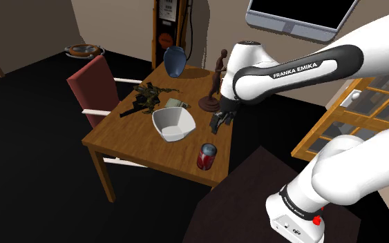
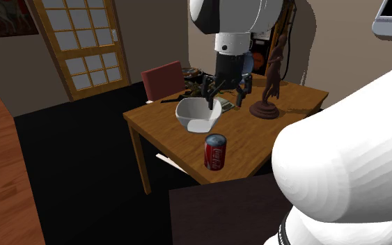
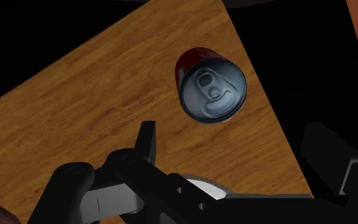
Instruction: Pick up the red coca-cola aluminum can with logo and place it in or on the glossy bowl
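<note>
You have the wooden table (image 1: 134, 141) under the arm, with the white bowl (image 1: 166, 124) near its middle. Your gripper (image 1: 217, 124) hangs just beside the bowl, fingers spread apart, holding nothing. The red can (image 1: 206, 157) stands upright by the table edge nearest the stand, apart from both.

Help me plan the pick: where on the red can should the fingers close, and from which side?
Grip the red can across its round side wall, around mid-height, coming straight down from above. It stands upright, lid up, near the edge of the table, apart from the white bowl, so both sides look free for the fingers.
</note>
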`<state>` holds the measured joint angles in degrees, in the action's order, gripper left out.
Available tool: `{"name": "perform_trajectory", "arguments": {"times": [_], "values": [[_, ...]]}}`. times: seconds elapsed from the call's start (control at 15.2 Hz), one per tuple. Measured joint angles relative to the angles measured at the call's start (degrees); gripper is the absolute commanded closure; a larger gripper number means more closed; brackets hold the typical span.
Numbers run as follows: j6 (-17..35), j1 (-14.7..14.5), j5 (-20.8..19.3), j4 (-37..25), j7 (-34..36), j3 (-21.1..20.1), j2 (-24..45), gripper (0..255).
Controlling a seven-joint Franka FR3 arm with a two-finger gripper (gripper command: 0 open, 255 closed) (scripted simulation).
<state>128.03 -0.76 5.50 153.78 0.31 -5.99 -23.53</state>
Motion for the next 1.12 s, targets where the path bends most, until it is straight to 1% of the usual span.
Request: {"name": "perform_trajectory", "arguments": {"times": [0.33,0.53,0.73,1.12], "values": [[11.6,0.3,-1.6,-0.1,2.6,-2.0,11.2,0],[18.2,0.7,-4.0,-1.5,5.0,-2.9,19.0,0],[21.7,0.7,-5.6,-2.2,6.6,-3.2,23.1,0],[27.5,0.7,-7.7,-1.8,8.3,-2.9,28.6,0]]}}
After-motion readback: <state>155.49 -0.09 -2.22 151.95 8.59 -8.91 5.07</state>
